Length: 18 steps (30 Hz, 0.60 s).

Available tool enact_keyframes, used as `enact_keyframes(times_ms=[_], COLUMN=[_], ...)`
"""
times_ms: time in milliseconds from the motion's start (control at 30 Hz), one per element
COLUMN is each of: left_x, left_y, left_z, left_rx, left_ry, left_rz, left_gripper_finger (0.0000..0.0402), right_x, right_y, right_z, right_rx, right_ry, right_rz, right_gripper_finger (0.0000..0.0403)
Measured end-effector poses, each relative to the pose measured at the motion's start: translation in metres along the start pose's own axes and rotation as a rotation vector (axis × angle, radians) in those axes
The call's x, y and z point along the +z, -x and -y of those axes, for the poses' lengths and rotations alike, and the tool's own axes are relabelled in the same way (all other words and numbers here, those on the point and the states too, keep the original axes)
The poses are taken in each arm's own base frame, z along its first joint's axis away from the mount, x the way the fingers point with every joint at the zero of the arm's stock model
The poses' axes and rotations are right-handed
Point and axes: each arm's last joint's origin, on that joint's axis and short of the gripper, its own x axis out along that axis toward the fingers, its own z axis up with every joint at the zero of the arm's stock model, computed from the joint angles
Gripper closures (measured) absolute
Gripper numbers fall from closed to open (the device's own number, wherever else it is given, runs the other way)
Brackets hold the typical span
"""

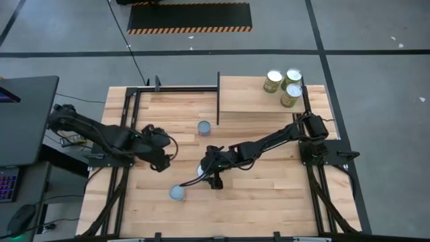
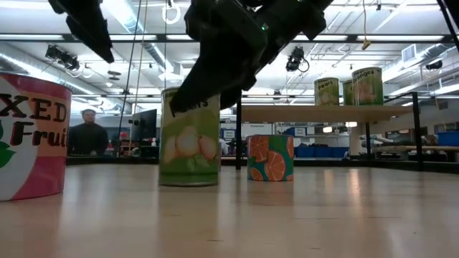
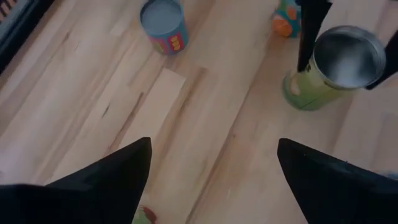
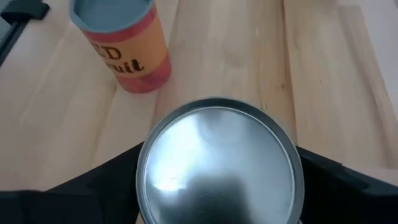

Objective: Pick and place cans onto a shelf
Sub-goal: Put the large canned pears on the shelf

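Note:
A green pear-label can (image 2: pixel 189 143) stands upright on the plank table, and my right gripper (image 1: pixel 208 173) is closed around its top; its silvery lid fills the right wrist view (image 4: pixel 219 168). A pink mixed-fruit can (image 1: pixel 178 193) stands nearer the front edge, and a teal can with oranges on its label (image 1: pixel 204 128) stands farther back. Three more cans (image 1: pixel 285 84) stand on the raised light-wood shelf (image 1: pixel 248 97) at the far right. My left gripper (image 1: pixel 161 160) hovers open and empty to the left of the green can. My right gripper pinches the green can between its two fingers, on opposite sides of the wall just below the top rim (image 4: pixel 144 177). The fingers (image 3: pixel 309 34) come from above, slanting down. The can stands upright with its base (image 2: pixel 189 183) on the table.
A thin dark upright panel (image 1: pixel 218 97) borders the shelf's left edge. Black frame rails (image 1: pixel 121 168) run along the table's left and right sides. A person (image 2: pixel 87 132) stands in the room beyond the table. Bare planks (image 1: pixel 269 195) lie at the front right.

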Motion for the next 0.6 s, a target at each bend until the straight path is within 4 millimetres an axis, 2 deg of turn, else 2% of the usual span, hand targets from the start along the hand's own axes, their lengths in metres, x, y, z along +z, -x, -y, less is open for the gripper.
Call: enact_keyframes(times_ms=[133,233,433,600], left_x=[0.005,0.007,0.007,0.016], left_y=[0.010,0.017,0.027,0.029], left_z=[-0.009,-0.016,-0.029,-0.029], left_rx=[-0.016,-0.029,-0.043,-0.073], left_ry=[0.020,0.052,0.049,0.025], left_rz=[0.038,0.070,0.111,0.183], left_gripper_finger=[0.0047,0.0047,0.0047,0.0047], right_x=[0.007,0.023,0.065,0.088], right_y=[0.008,0.023,0.085,0.155], right_z=[-0.001,-0.002,0.006,0.027], right_rx=[0.009,0.017,0.007,-0.038], right_ry=[-0.001,-0.005,-0.018,-0.062], right_rz=[0.026,0.064,0.148,0.250], right_gripper_finger=[0.0084,0.0083,0.0079,0.0080])
